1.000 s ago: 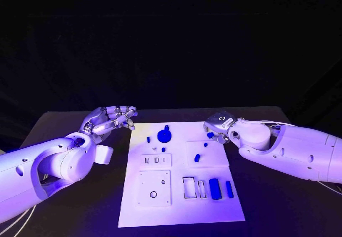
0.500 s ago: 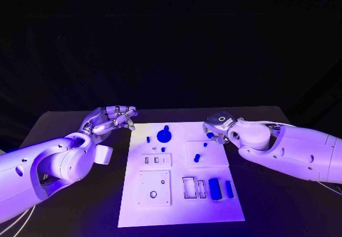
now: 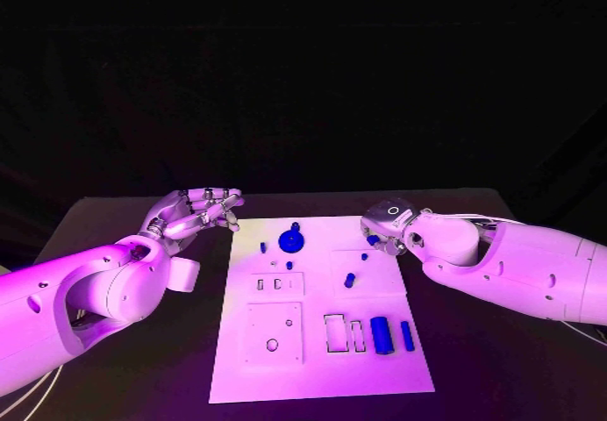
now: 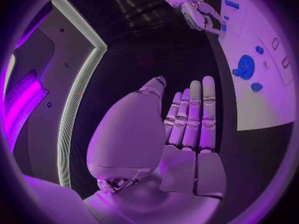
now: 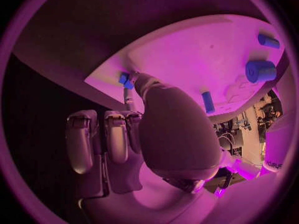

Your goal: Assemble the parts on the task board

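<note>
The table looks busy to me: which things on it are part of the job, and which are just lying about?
Part of the job:
task board
round blue part
blue cylinder
slim blue bar
small blue part pinched by the right hand
left hand, holding nothing

Just lying about:
black table

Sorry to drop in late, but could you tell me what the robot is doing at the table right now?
It is assembling small blue parts on the white task board. The right hand is at the board's far right corner, pinching a small blue part at its fingertips. The left hand holds nothing and hovers beside the board's far left corner, fingers apart. Several blue parts, among them a round one, lie on the board.
</note>
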Action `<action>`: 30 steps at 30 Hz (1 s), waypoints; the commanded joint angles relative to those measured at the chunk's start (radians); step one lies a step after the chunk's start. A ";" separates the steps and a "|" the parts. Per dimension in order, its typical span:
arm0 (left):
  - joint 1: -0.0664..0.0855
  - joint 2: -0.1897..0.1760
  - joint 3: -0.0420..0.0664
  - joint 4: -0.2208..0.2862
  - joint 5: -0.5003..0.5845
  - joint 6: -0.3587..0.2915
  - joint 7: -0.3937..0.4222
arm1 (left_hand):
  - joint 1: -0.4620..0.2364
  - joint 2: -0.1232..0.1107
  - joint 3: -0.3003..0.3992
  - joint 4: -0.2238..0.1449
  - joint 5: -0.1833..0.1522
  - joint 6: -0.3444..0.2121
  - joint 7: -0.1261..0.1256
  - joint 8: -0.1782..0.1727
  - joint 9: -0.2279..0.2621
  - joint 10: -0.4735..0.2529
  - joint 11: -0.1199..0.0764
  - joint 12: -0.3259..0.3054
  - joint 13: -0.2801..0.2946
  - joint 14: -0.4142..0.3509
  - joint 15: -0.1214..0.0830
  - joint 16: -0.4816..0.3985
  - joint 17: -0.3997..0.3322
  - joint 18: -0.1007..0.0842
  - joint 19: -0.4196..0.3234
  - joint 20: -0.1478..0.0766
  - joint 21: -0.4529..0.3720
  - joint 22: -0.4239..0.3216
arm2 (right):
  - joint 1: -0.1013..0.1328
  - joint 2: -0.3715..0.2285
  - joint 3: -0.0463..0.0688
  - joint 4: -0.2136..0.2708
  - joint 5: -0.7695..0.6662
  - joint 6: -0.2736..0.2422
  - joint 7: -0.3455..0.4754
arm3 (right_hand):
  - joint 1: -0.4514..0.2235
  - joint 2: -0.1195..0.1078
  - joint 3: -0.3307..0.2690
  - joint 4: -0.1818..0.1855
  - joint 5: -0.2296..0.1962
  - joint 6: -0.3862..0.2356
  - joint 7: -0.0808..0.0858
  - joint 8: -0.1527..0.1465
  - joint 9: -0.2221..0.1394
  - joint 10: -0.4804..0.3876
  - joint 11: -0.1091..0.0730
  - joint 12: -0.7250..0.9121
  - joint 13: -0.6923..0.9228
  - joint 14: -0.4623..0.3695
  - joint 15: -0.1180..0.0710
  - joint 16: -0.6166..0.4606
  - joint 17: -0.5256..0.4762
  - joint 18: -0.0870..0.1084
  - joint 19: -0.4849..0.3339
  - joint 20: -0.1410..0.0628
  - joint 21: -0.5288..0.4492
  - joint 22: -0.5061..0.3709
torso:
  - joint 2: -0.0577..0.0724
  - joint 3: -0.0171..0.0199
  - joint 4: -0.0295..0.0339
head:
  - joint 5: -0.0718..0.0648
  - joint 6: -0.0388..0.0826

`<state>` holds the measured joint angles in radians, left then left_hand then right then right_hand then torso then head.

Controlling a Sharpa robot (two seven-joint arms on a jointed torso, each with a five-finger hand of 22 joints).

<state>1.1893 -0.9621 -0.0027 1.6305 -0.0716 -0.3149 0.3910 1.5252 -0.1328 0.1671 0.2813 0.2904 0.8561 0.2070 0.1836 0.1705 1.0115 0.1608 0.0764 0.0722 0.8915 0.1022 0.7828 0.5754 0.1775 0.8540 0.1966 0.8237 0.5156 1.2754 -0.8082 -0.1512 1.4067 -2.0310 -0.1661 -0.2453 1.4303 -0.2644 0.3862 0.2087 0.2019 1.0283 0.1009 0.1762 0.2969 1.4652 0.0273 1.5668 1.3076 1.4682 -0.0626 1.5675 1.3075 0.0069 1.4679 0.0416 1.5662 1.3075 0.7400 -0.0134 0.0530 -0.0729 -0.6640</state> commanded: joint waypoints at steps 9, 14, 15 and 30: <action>0.000 0.001 0.001 0.002 0.003 0.013 0.005 | 0.007 0.001 0.004 0.000 -0.006 -0.004 0.001 -0.004 0.002 -0.007 0.001 0.004 0.001 -0.007 -0.001 0.004 -0.001 0.004 -0.007 0.000 0.005 0.001 | -0.008 0.006 -0.004 -0.008 0.022 0.068 0.016 | -0.004 0.034 0.022 0.018 0.029 0.021 -0.006 0.012 0.004 0.106 -0.004 0.004 0.263 0.100 -0.001 -0.001 0.250 -0.007 0.103 0.003 0.005 0.263 | 0.000 -0.0003 -0.0002 | -0.002 -0.004; 0.000 0.001 0.001 0.003 0.003 0.012 0.004 | 0.007 0.001 0.004 0.000 -0.006 -0.004 0.001 -0.004 0.002 -0.007 0.001 0.004 0.001 -0.007 -0.001 0.004 -0.001 0.004 -0.007 0.000 0.005 0.001 | -0.009 0.007 -0.005 -0.011 0.026 0.061 0.012 | -0.009 0.038 0.031 0.024 0.052 0.023 -0.007 0.014 0.004 0.106 -0.005 0.004 0.263 0.099 -0.002 -0.002 0.249 -0.007 0.103 0.002 0.005 0.263 | 0.000 -0.0001 -0.0002 | -0.003 -0.004; 0.000 0.001 0.001 0.003 0.003 0.012 0.004 | 0.007 0.001 0.004 0.000 -0.006 -0.004 0.001 -0.004 0.002 -0.007 0.001 0.004 0.001 -0.007 -0.001 0.004 -0.001 0.004 -0.007 0.000 0.005 0.001 | -0.009 0.007 -0.005 -0.012 0.027 0.056 0.011 | -0.010 0.039 0.034 0.024 0.058 0.024 -0.008 0.014 0.005 0.106 -0.006 0.004 0.263 0.099 -0.003 -0.002 0.249 -0.007 0.103 0.001 0.005 0.263 | 0.000 0.0000 -0.0003 | -0.003 -0.004; 0.000 0.001 0.000 0.002 0.003 0.013 0.002 | 0.007 0.001 0.004 0.000 -0.006 -0.004 0.001 -0.004 0.002 -0.007 0.001 0.004 0.001 -0.007 -0.001 0.004 -0.001 0.004 -0.007 0.000 0.005 0.001 | -0.009 -0.009 -0.004 0.018 0.047 -0.153 0.006 | -0.009 0.068 0.129 0.000 0.092 0.045 -0.011 0.044 0.023 0.106 -0.010 0.004 0.263 0.101 -0.008 0.000 0.254 -0.007 0.103 -0.003 0.005 0.263 | -0.001 0.0005 -0.0011 | -0.006 0.002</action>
<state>1.1893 -0.9626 -0.0027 1.6313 -0.0716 -0.3149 0.3884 1.5252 -0.1328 0.1671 0.2814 0.2904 0.8561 0.2070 0.1836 0.1712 1.0115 0.1608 0.0763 0.0722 0.8915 0.1022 0.7828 0.5756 0.1775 0.8541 0.1966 0.8237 0.5153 1.2669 -0.8138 -0.1557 1.4171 -1.9974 -0.2299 -0.2467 1.4214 -0.2075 0.5108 0.2081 0.2904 1.0548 0.0925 0.2016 0.3050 1.4689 0.0233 1.5668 1.3074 1.4682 -0.0626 1.5675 1.3073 0.0068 1.4679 0.0415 1.5662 1.3081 0.7398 -0.0128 0.0525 -0.0773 -0.6648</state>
